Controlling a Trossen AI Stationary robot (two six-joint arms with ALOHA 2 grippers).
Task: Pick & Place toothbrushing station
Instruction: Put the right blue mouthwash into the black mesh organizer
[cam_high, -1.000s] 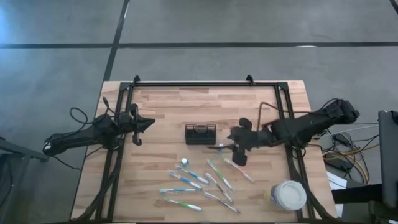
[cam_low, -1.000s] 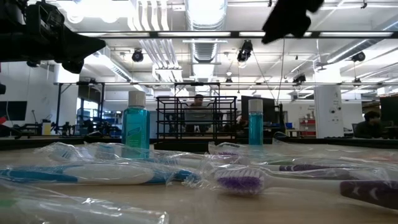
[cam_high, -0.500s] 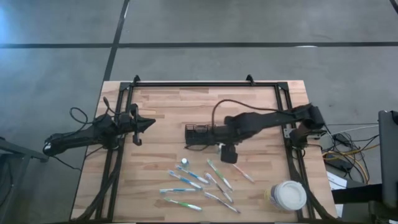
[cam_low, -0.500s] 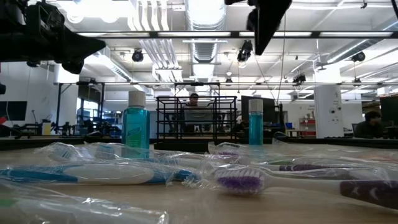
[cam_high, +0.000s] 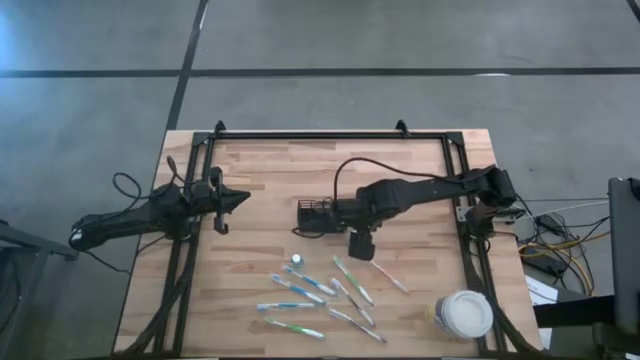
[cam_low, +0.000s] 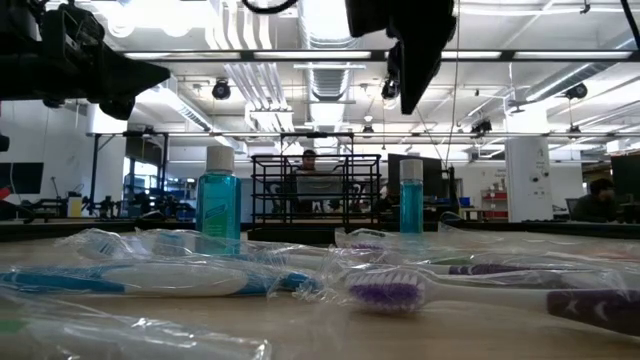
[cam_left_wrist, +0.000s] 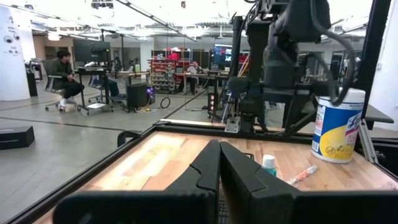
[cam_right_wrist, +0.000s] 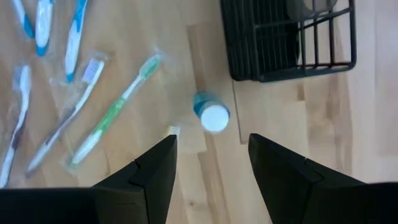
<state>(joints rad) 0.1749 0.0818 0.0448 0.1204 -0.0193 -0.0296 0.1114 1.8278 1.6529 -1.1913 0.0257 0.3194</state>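
The job looks barely begun, judging from how things lie: the black caddy (cam_high: 321, 216) sits mid-table and appears to hold no brushes or bottles, while the toothbrushes (cam_high: 318, 298) lie scattered in their clear wrappers on the wood nearer the front edge, well apart from it. One white-capped bottle (cam_high: 296, 261) stands among the brushes; the other bottle (cam_right_wrist: 212, 114) stands just beside the caddy's corner. A large cup (cam_high: 464, 314) with a white lid sits at the front right corner, away from all of this.

The right gripper (cam_high: 357, 240) hangs above the table next to the caddy, its jaws about half open and holding nothing. In its wrist view the near bottle stands beyond the gap between the two fingers (cam_right_wrist: 151, 167), slightly off centre toward one finger, with the caddy just past it and a green brush (cam_right_wrist: 115, 112) off to the side. That bottle seems the likely first pick; a descent is still needed.

The left gripper (cam_high: 222, 201) waits at the left side of the table, jaws pressed together and empty, far from every item
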